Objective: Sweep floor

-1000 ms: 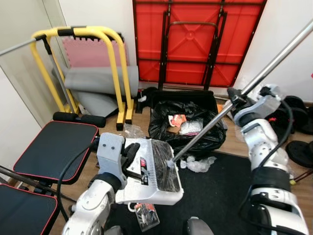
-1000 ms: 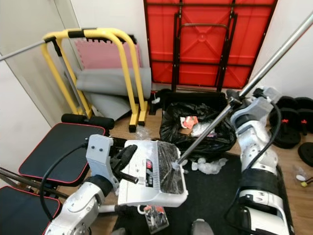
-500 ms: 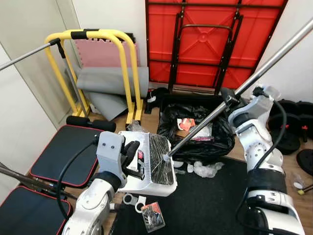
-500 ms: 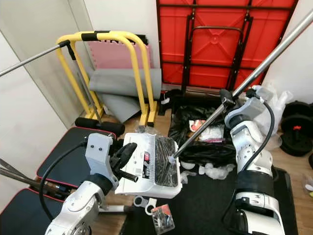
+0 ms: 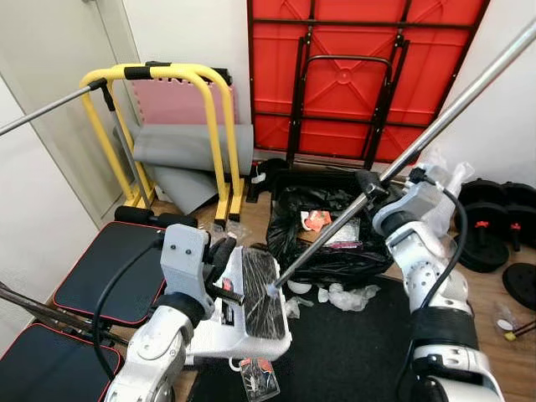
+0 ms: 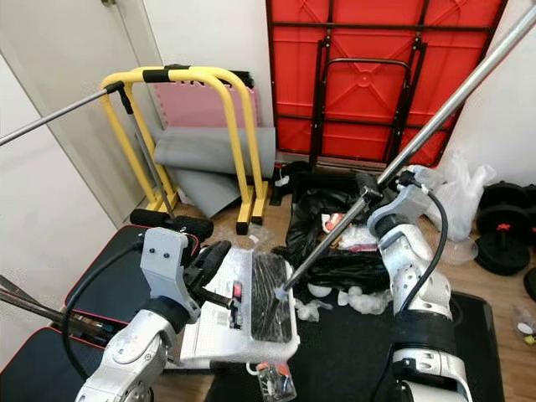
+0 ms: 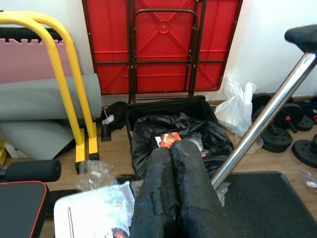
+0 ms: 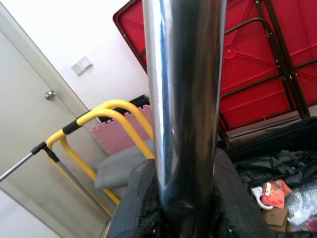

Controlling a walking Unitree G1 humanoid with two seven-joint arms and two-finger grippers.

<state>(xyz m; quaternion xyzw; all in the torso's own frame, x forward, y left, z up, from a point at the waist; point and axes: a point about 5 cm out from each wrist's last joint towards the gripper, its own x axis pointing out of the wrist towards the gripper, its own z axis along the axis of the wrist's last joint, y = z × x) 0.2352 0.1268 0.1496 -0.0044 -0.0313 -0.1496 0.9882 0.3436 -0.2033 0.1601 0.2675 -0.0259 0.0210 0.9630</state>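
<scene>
The left gripper (image 6: 219, 266) is shut on nothing, above and beside a white plastic dustpan (image 6: 230, 322), which rests on the floor with its comb-edged dark mouth turned toward the open black plastic rubbish bag (image 5: 327, 243) in the bin just ahead. The right gripper (image 5: 374, 186) is closed round a long shiny metal broom pole (image 5: 435, 126), whose lower end rests at the dustpan's mouth (image 5: 272, 291); the right wrist view confirms the black fingers (image 8: 143, 208) wrapped about the shaft. The step in hand looks like working the broom at the dustpan on the floor. When the sweepings are tipped out later, the pan should be kept level enough that nothing slides out over the black rubber floor mat (image 5: 360, 352), brought on until its lip overhangs the bag's opening, and only then tilted forward. The pole is best kept pressed at the mouth as a guard. Crumpled clear plastic scraps (image 5: 339, 295) lie on the floor just before the bag, and a small printed packet (image 5: 258, 378) lies beside the pan; both will want another pass.
</scene>
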